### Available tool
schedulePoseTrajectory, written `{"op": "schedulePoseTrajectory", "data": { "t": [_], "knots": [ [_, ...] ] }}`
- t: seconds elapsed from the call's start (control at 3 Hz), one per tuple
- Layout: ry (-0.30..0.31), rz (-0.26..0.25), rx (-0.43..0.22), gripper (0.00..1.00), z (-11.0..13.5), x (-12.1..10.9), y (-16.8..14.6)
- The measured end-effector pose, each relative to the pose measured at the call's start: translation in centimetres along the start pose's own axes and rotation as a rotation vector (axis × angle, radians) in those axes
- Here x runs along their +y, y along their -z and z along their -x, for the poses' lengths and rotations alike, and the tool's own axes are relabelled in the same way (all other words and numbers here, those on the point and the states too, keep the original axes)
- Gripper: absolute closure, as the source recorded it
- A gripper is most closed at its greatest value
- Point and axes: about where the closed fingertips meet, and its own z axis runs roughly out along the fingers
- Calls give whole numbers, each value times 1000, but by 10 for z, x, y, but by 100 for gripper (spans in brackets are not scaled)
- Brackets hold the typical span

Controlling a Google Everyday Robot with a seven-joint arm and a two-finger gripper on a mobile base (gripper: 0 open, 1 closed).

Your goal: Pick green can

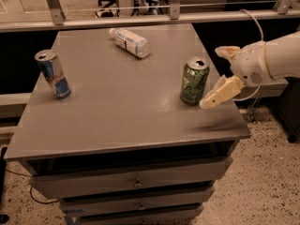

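hovering beside green can point(194, 81) (upright): pincer point(213, 77)

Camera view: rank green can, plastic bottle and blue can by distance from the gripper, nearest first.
The gripper hangs open at the right edge of the table.
1. The green can: right side, upright, just beside the gripper.
2. The plastic bottle: back middle, lying on its side.
3. The blue can: far left, upright.

office-like workspace | speckled floor point(265, 182), drawer cabinet point(122, 125) | pincer point(212, 77) at its right
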Motion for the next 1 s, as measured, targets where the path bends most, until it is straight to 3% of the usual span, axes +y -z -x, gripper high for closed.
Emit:
{"op": "schedulePoseTrajectory", "data": {
  "t": [0.33,0.67,1.0],
  "knots": [
    [-104,19,-131,0,3,-8,-20],
    [-206,58,-234,18,5,-7,-35],
    [-247,91,-298,41,13,-3,-44]
  ]
}}
